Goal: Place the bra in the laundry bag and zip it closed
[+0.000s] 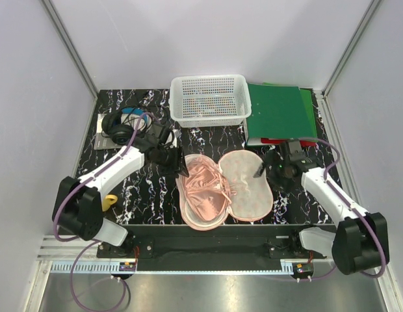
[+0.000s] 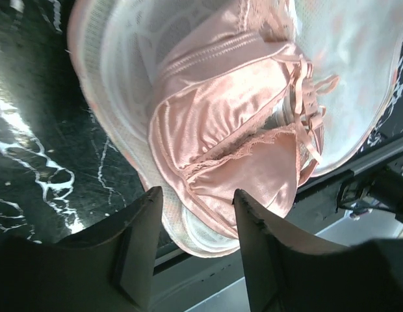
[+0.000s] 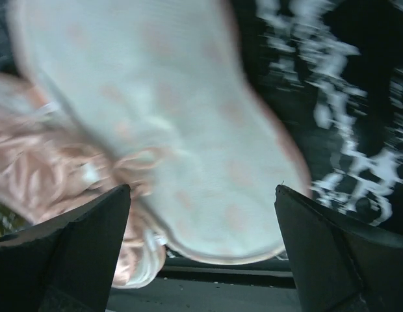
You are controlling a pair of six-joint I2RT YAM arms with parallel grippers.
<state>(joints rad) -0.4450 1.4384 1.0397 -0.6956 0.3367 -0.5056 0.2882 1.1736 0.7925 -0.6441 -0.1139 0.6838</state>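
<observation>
One small yellow thing (image 1: 110,203) lies beside the left arm. Next comes one bag (image 1: 250,188), open flat on the black table (image 1: 149,195). Its two halves sit side by side, joined in the middle. Each half is long from near to far.

The one bra (image 1: 203,192) lies in the left half. It is also long from near to far, with its thin straps bunched by the join. The right half shows white mesh.

The left gripper (image 1: 182,168) hangs over the bag's far left end, fingers (image 2: 140,244) partly spread and pinching nothing. The right gripper (image 1: 260,170) is by the far right rim, fingers (image 3: 331,253) spread wide.

Farther back are one pair of headphones (image 1: 120,127), one white basket (image 1: 208,118) and a stack of green folders (image 1: 279,110).
</observation>
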